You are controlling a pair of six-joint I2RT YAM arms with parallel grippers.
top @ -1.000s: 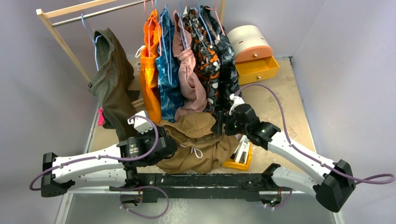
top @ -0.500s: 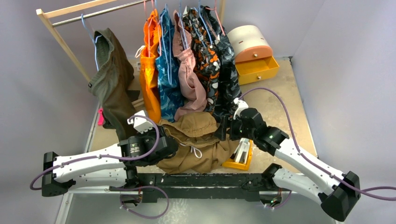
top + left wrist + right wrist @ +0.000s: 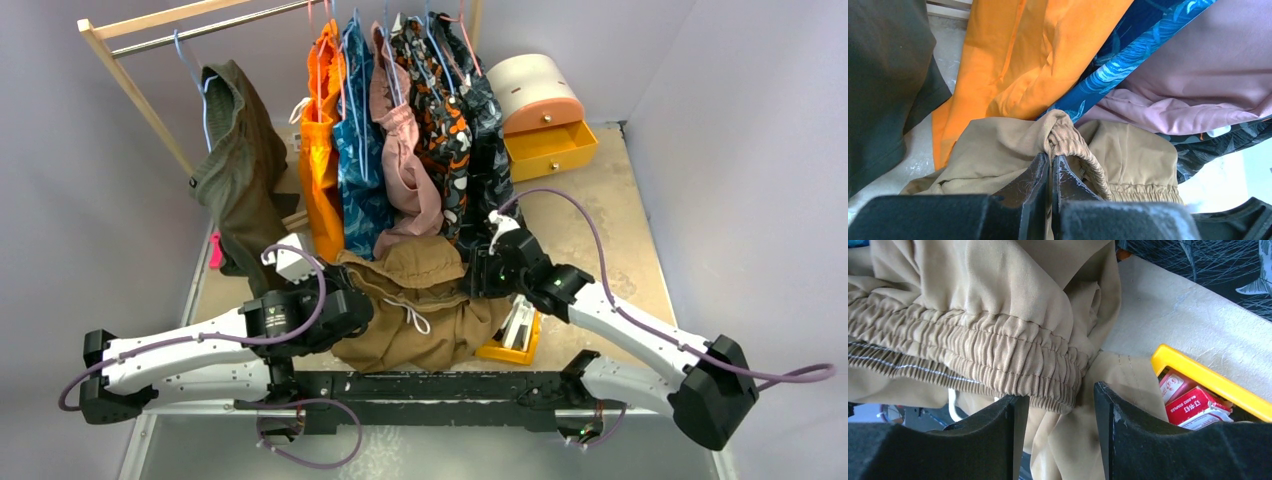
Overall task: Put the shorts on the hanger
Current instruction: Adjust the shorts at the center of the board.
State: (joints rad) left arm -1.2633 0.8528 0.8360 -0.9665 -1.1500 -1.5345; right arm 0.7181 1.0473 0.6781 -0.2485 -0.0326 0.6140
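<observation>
Pinching a bunched fold of waistband, the left gripper [image 3: 1050, 162] has its fingers pressed together on the shorts [image 3: 425, 300]. They hang from that gripper over the worktop [image 3: 620, 180] between both arms, under the hanging clothes [image 3: 400, 130]. The right gripper [image 3: 1055, 400] is spread moderately, the waistband's end just at the gap between its fingers.

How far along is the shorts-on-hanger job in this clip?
Done: left hand is shut on the gathered waistband of the shorts. In hand: right hand is open at the waistband's other end, not yet closed. Left: everything with the hanger, which I cannot see near the shorts.
</observation>
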